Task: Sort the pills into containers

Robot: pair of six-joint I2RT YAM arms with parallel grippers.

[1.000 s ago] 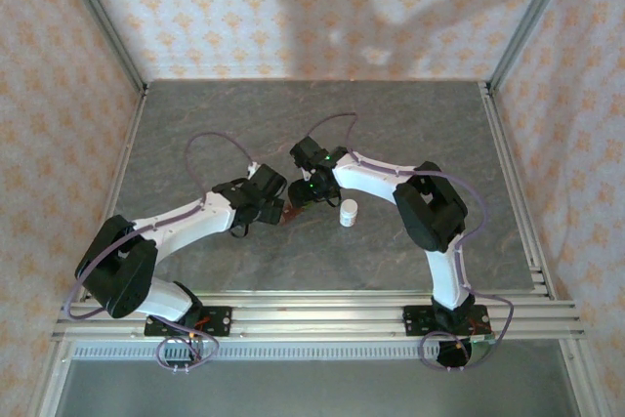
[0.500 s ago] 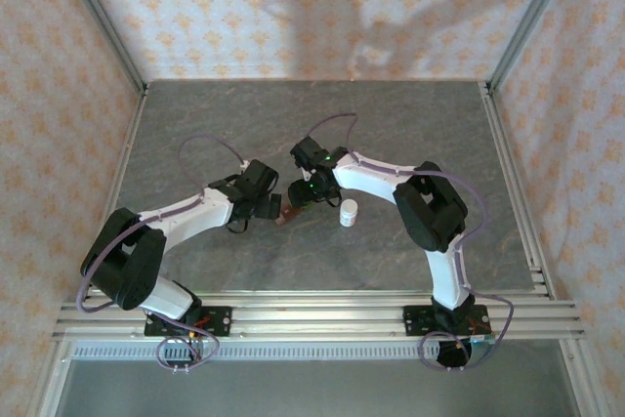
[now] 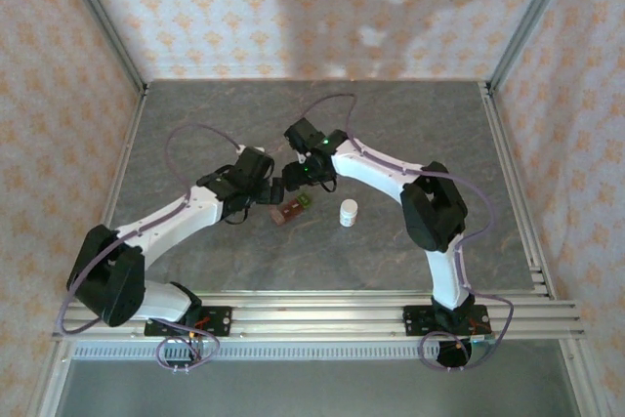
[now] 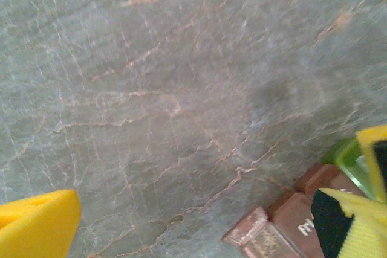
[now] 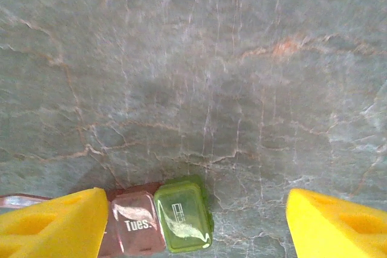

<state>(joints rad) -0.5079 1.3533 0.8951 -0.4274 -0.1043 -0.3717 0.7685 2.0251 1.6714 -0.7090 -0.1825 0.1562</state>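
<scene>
Seen from above, near the middle of the grey marbled table [image 3: 410,134], the containers [image 3: 293,209] are found lying flat: a short brownish-red plastic strip of joined square compartments with one green end. The left gripper [image 3: 270,193] is held just at their 10 o'clock and the right gripper [image 3: 296,186] just at their 12 o'clock. A small white cylindrical bottle [image 3: 349,212] is stood upright at the strip's 3 o'clock, near but apart.

Through the left wrist camera, the left gripper [image 4: 193,216] is shown with its yellow jaws spread wide and only bare table between them. The containers [image 4: 284,222] are seen at 4 o'clock, beside one finger; whether they touch cannot be told.

Through the right wrist camera, the right gripper [image 5: 193,222] is likewise shown spread and pinching nothing. The green end compartment and its neighbour marked "Tues." are seen at 7 o'clock, just inside the finger at the lower left. Both lids appear shut.

The step in hand is judged to be an early one: both grippers are rising away from the strip and no compartment is seen open. The next move is thought to call for one gripper to steady the strip while a small lid is lifted by the other, which demands fine fingertip placement.
</scene>
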